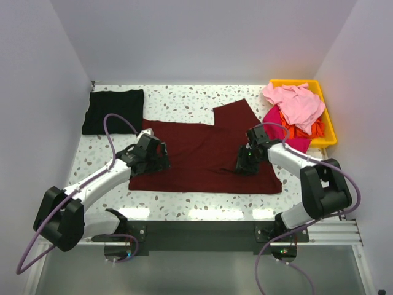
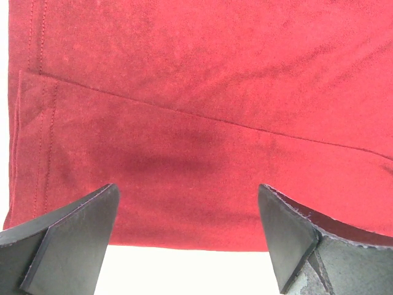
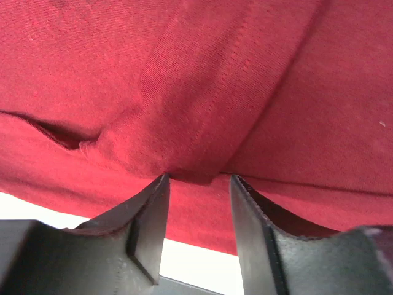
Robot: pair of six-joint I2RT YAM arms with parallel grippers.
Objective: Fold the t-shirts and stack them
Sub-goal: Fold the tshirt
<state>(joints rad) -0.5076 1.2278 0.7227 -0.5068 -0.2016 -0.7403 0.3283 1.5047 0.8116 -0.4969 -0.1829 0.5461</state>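
A large dark maroon t-shirt (image 1: 206, 150) lies spread flat across the middle of the table, one sleeve (image 1: 236, 114) pointing to the back. My left gripper (image 1: 158, 162) rests over its left near part, open wide; the left wrist view shows the maroon t-shirt (image 2: 202, 92) below my left gripper (image 2: 187, 195) with nothing between the fingers. My right gripper (image 1: 245, 165) is down on the shirt's right part. In the right wrist view my right gripper (image 3: 198, 178) stands half closed, a raised ridge of the maroon t-shirt (image 3: 190, 175) bunched between its tips, a gap still showing.
A folded black t-shirt (image 1: 113, 110) lies at the back left. A yellow bin (image 1: 328, 126) at the back right holds a light pink t-shirt (image 1: 296, 101), an orange one (image 1: 310, 128) and a magenta one (image 1: 276, 121) that spills over its side.
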